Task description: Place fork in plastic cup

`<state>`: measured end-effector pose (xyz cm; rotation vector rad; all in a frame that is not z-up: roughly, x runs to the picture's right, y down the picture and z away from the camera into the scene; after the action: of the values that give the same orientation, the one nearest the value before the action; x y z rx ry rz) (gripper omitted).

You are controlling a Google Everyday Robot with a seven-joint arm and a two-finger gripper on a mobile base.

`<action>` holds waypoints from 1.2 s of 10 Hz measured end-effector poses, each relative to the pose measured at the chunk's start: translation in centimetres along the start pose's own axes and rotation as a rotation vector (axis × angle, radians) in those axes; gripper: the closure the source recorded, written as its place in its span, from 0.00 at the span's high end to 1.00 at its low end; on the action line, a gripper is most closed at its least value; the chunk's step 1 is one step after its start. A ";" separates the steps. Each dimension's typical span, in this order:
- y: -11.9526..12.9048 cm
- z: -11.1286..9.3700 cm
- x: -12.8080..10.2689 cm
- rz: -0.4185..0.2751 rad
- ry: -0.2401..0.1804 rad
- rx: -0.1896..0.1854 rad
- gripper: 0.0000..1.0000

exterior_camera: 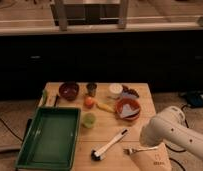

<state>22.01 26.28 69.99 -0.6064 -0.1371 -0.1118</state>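
Observation:
The fork (134, 149) is small, slim and silvery. It lies on the wooden table (145, 97) near the front right. My white arm (172, 132) reaches in from the right. Its gripper (145, 144) hangs at the arm's end just right of the fork's handle, mostly hidden by the wrist. A small green plastic cup (88, 120) stands upright in the middle of the table, left of the fork. A longer white-handled brush with a black head (109, 145) lies diagonally between the cup and the fork.
A green tray (32, 142) fills the table's left side. At the back are a dark red bowl (69, 90), a dark cup (91, 89), a white cup (115, 89), an orange fruit (88, 101) and a red bowl (128, 109).

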 end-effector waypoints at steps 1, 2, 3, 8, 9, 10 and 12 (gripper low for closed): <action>-0.2 -0.6 -0.1 -0.005 0.003 -0.002 0.28; -0.2 -0.5 -0.2 -0.006 0.001 -0.006 0.39; 0.1 -0.1 0.0 -0.002 0.001 -0.013 0.47; 1.6 4.4 0.8 0.012 0.019 -0.038 0.80; 1.7 5.0 0.9 0.011 0.023 -0.043 0.80; 1.9 5.6 0.9 0.014 0.021 -0.052 0.80; 2.3 6.9 1.6 0.028 0.021 -0.067 0.80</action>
<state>23.28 32.00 74.57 -0.6731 -0.1049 -0.0961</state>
